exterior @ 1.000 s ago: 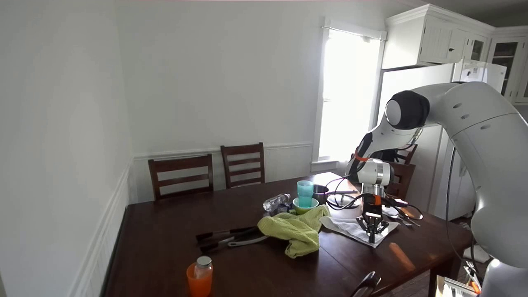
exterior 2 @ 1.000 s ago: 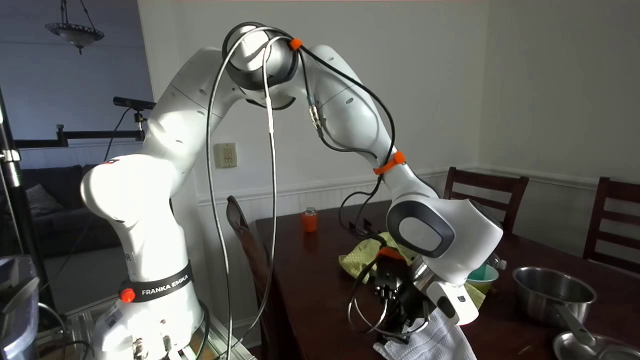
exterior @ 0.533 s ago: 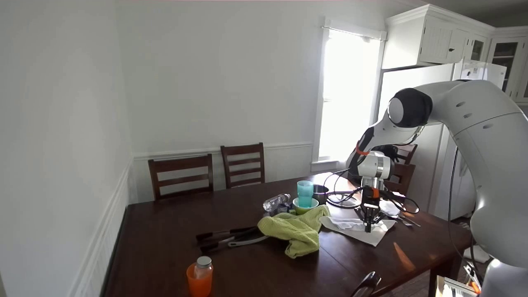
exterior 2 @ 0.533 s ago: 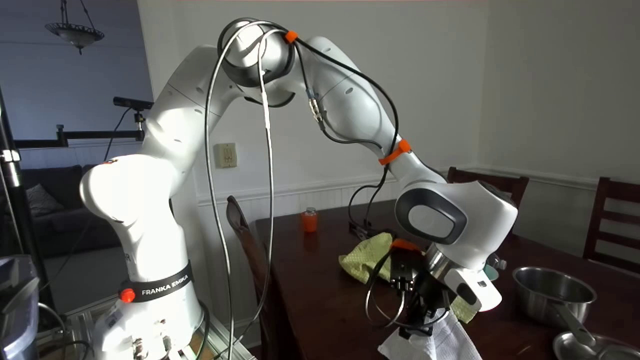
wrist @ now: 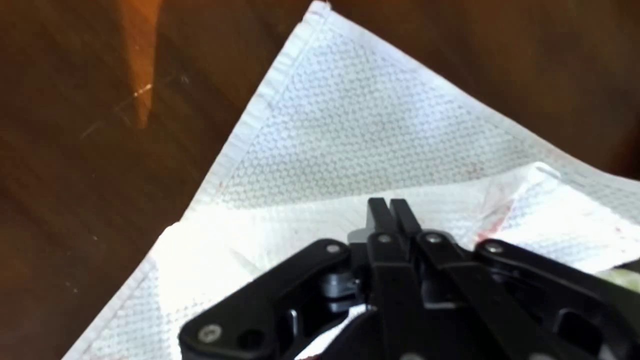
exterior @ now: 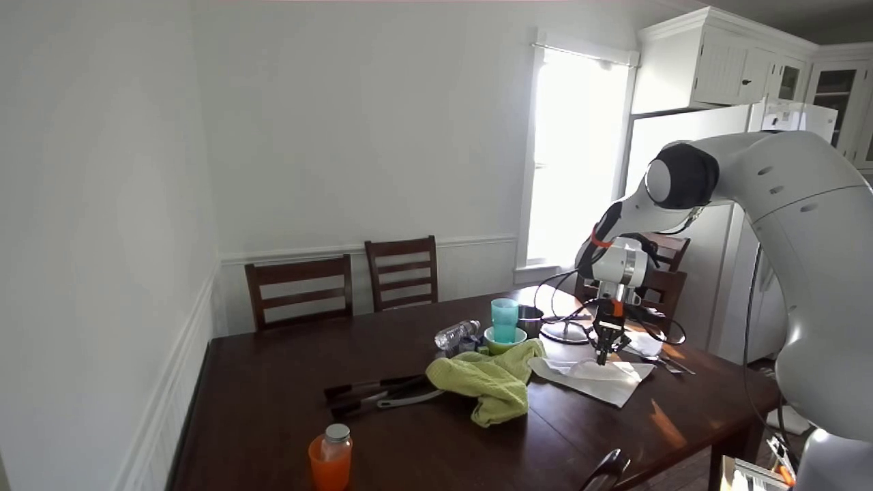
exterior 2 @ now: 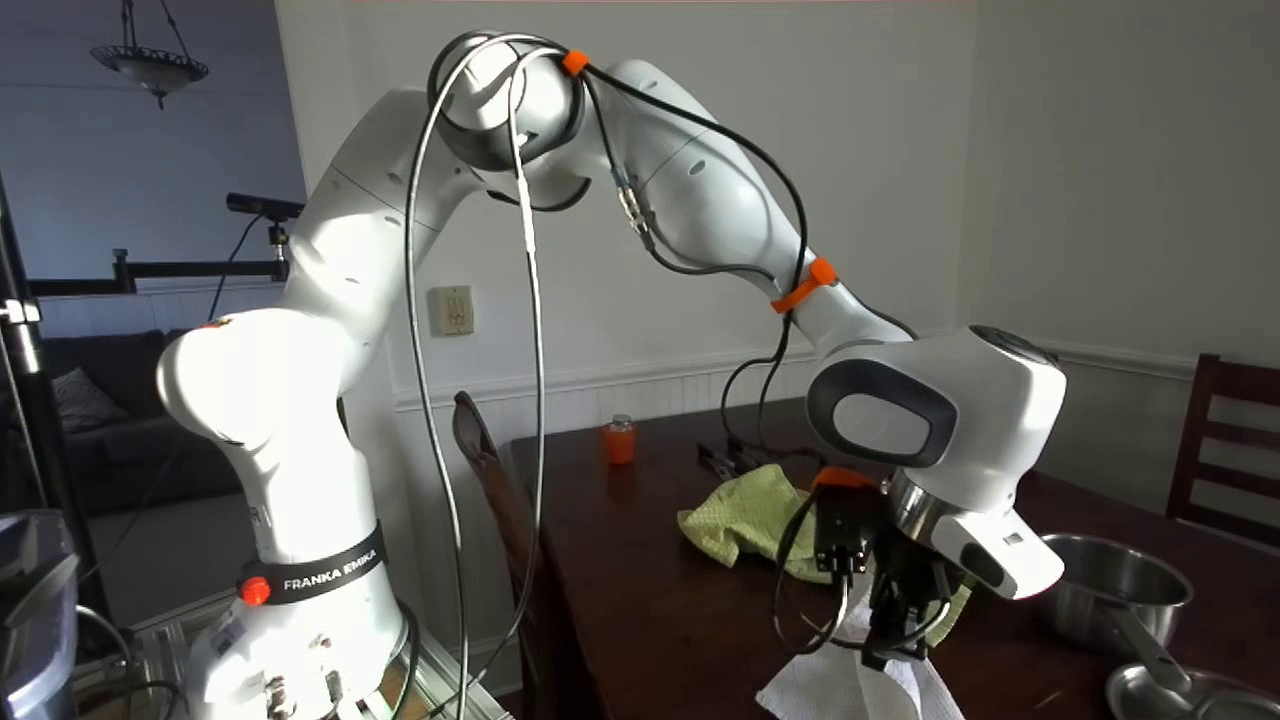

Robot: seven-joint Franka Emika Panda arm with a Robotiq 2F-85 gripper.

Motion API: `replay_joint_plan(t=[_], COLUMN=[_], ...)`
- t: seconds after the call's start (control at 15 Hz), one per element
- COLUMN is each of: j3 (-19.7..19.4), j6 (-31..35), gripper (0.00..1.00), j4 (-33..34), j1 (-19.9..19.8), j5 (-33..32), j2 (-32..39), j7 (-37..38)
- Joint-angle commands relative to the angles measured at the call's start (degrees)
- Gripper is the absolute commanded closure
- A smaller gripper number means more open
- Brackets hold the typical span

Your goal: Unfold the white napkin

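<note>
Napkin (wrist: 360,125) lies on the table (wrist: 75,175), right under the claw (wrist: 388,202). Its bottom layer is flat, with one corner poking out. A flap (exterior 2: 885,690) is bent back over it and curls up to the claw in an exterior view. I think the job is about half done.

The claw is closed, with its two tips (wrist: 377,215) side by side. It looks like it is pinching the flap, though the tips hide the spot.

The pinch may be small, so the cloth could slip out. Then the flap would flop down and make a new fold. If the claw pulls too hard, the bottom could slide along, because I see nothing holding it down. Then it all moves and nothing unfolds. If the claw lets go too soon, the flap could fall back over.

The towel (exterior: 487,382) sits by one end of the napkin; I can't tell if they touch. A wide pull could push cloth into it and crumple that end. Swinging too far might also bump the pot (exterior 2: 1105,575).
</note>
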Motion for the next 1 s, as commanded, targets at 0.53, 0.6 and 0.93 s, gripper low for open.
replay_joint_plan(t=[0.53, 0.6, 0.93], j3=[2.17, 2.17, 2.17], j6=[3.25, 3.25, 3.25], gripper=[0.96, 0.96, 0.99], j4=[1.64, 1.64, 1.64], j1=[-1.75, -1.75, -1.74], j5=[0.87, 0.87, 0.87], j2=[0.43, 0.43, 0.44], j7=[0.44, 0.44, 0.44])
